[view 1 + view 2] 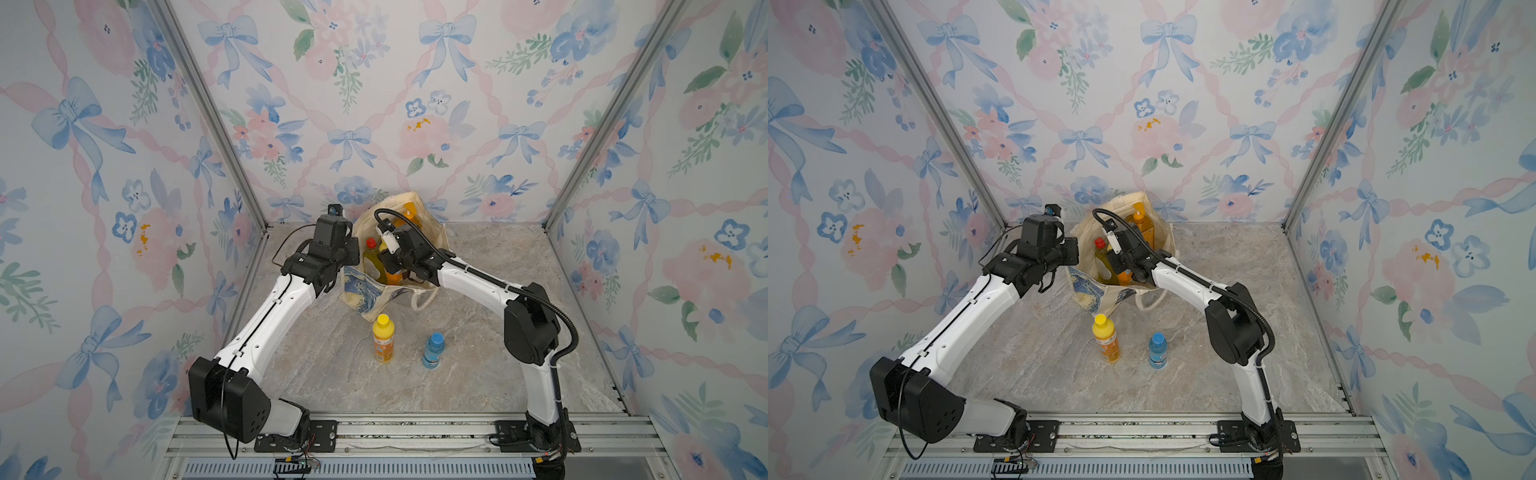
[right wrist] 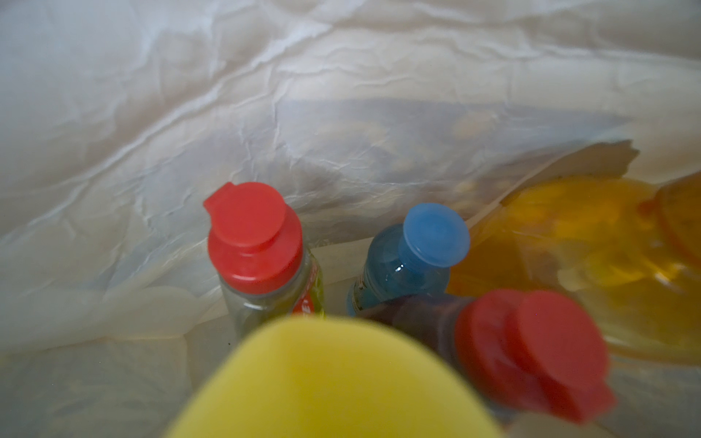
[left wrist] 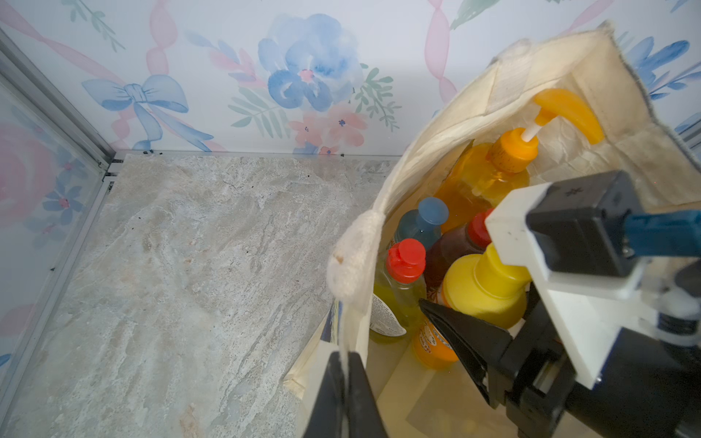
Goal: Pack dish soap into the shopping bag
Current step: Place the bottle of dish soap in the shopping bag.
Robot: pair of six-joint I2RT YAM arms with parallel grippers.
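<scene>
The cream shopping bag [image 1: 365, 299] [image 1: 1088, 291] stands at the back of the table, its mouth open. My left gripper [image 3: 346, 354] is shut on the bag's rim cloth [image 3: 356, 265]. Inside stand the orange pump bottle [image 3: 489, 178], a blue bottle [image 3: 425, 223] [image 2: 409, 261], a yellow-green red-capped bottle [image 3: 402, 273] [image 2: 258, 242] and a dark-red bottle [image 3: 451, 246] [image 2: 531, 349]. My right gripper [image 1: 390, 266] reaches into the bag, open around an orange yellow-capped bottle [image 3: 481, 284] [image 2: 322, 379]; one black finger [image 3: 459, 333] lies against its side.
In front of the bag, a second orange yellow-capped bottle [image 1: 382, 340] [image 1: 1106, 340] and a small blue bottle [image 1: 433, 352] [image 1: 1157, 352] stand upright on the marble tabletop [image 1: 478, 374]. Flowered walls close in the left, back and right sides.
</scene>
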